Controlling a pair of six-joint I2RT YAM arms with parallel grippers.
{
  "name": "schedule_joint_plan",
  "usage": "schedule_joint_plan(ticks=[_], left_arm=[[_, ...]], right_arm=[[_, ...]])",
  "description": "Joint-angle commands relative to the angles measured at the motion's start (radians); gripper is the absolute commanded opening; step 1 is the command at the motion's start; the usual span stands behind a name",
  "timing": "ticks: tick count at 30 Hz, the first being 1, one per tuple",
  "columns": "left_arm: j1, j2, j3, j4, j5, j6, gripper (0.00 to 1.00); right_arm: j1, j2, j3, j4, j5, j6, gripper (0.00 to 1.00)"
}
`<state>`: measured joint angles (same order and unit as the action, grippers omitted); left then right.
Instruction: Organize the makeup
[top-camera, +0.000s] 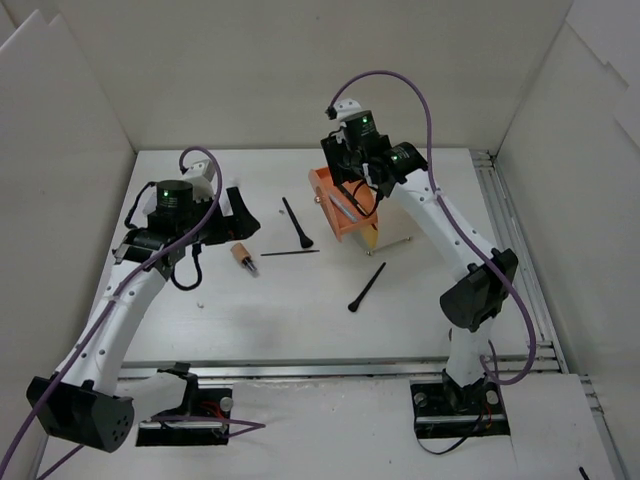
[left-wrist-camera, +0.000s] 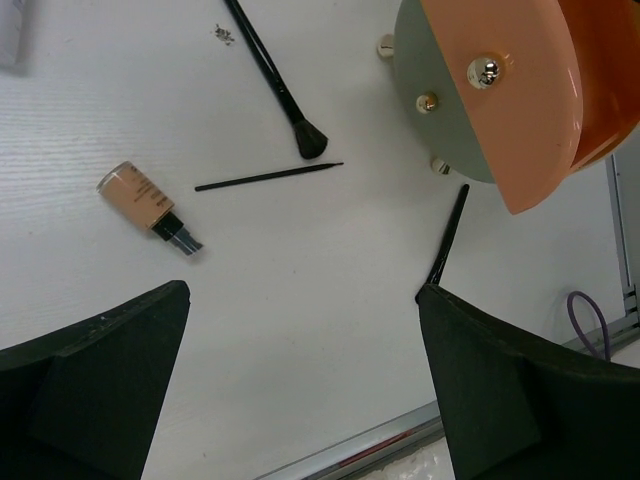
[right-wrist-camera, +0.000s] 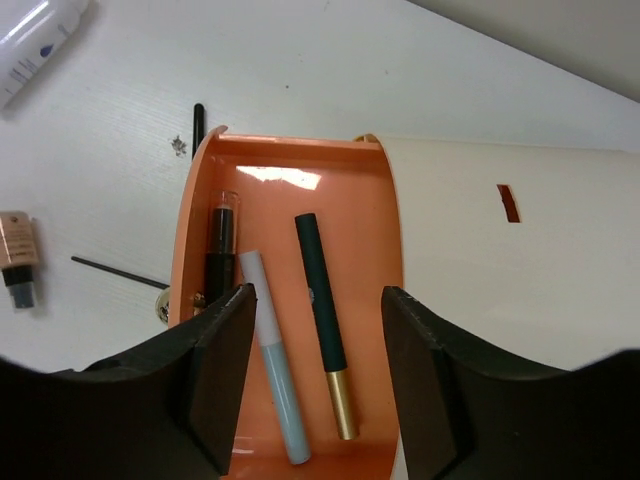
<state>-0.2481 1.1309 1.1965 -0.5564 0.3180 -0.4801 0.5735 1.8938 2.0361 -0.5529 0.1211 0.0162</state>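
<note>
Three cosmetics, a pale slim pen, a dark gold-ended pencil and a dark lipstick, lie side by side in the orange drawer near the counter's far edge. The right hand is poised above them with fingers parted, gripping nothing. Mid-counter, two black brushes, a thin black liner and a tan foundation bottle lie loose near the left hand, spread wide and empty.

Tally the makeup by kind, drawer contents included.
Thin black brushes: 3
Tan bottle: 1
White tube: 1
Dark gold-ended pencil: 1
Pale slim pen: 1
Dark stick with clear cap: 1
Total: 8
</note>
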Motion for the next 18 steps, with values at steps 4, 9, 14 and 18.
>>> schedule_joint_plan(ticks=[4,9,14,18], left_arm=[[-0.04,0.095,0.069,0.202,0.088,0.0,0.85],[-0.04,0.235,0.133,0.309,0.173,-0.054,0.52],[-0.091,0.363,0.219,0.355,0.21,-0.071,0.3],[-0.12,0.461,0.291,0.371,0.216,-0.077,0.05]], right_arm=[[-0.041,-0.151,0.035,0.062,-0.018,0.016,0.55],[-0.127,-0.278,-0.056,0.062,0.067,0.041,0.53],[-0.244,-0.361,-0.158,0.062,0.126,0.079,0.47],[-0.363,-0.384,-0.198,0.061,0.078,0.126,0.38]])
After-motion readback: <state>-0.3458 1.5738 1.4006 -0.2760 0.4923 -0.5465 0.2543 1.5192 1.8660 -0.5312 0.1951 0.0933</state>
